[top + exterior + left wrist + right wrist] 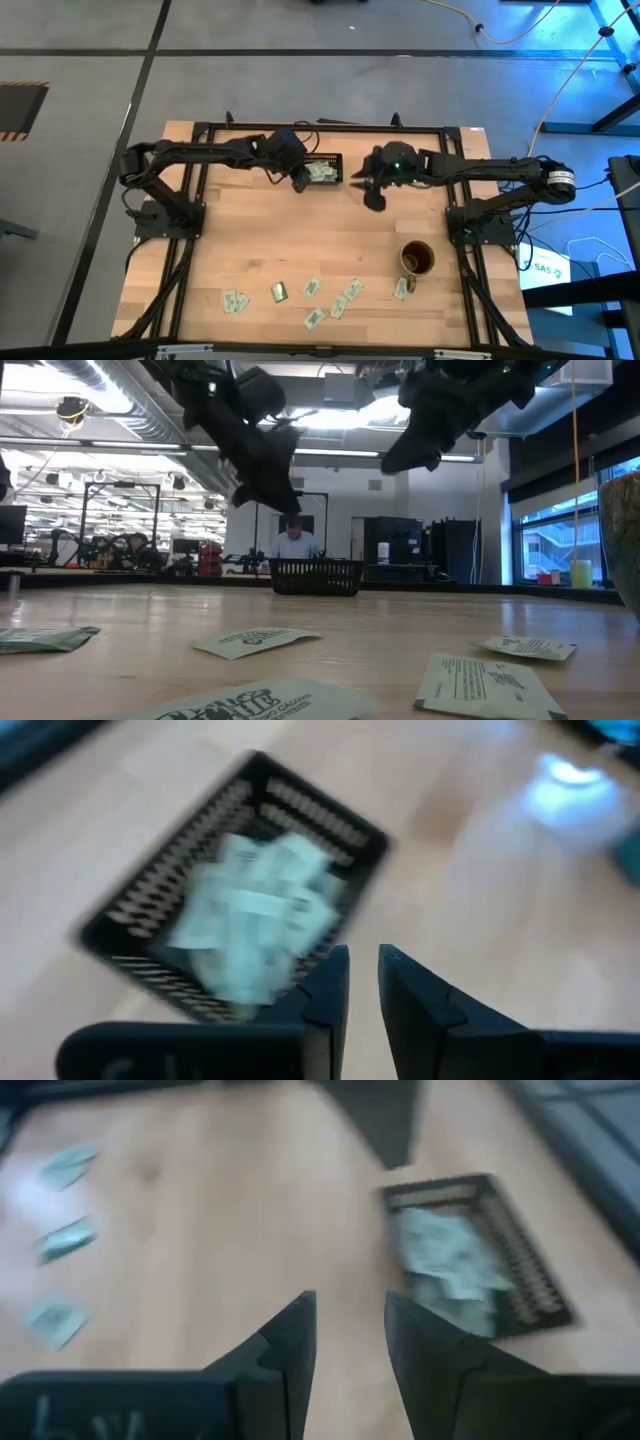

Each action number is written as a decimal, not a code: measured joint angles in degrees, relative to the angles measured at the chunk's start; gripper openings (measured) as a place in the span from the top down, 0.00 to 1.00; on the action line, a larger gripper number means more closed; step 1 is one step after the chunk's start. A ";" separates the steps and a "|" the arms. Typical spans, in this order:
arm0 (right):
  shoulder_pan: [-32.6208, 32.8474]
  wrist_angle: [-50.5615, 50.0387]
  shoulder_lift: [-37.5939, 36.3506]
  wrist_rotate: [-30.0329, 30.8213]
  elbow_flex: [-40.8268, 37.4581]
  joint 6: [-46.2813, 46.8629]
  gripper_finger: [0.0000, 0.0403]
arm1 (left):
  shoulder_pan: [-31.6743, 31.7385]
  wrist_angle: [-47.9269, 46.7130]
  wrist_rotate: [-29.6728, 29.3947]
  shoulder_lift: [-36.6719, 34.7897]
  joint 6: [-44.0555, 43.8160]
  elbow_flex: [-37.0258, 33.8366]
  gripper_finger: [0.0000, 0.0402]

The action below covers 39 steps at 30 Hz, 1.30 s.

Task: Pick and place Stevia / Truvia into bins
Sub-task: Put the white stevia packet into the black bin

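Loose packets (312, 290) along the table's near edge await picking — several lie already in the black tray (324, 170). Left gripper (300, 183) hangs beside it, narrowly parted, empty; right gripper (372, 197) nearby — spread, empty.

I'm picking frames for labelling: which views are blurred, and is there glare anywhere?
Left wrist view: black tray and its packets smeared by motion. Right wrist view: softer blur over the tray and loose packets. Low view: nearest packet out of focus, bright windows. High view: sharp, even light.
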 joint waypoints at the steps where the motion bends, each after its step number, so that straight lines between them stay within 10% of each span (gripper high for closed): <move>1: 1.01 -0.25 0.00 -1.04 0.00 -0.87 0.69 | -0.44 -0.08 0.77 -0.28 -0.54 0.00 0.87; 16: 20.69 -27.87 4.40 5.44 16.37 0.25 0.69 | -6.13 -1.87 6.20 -0.59 0.25 0.02 0.88; 30: 32.37 -71.05 31.19 4.98 46.99 6.49 0.69 | -9.06 -7.50 6.11 -0.58 4.66 0.04 0.89; 39: 36.91 -73.87 42.65 0.11 50.36 4.32 0.69 | -9.12 -8.42 6.09 -0.59 6.17 0.04 0.89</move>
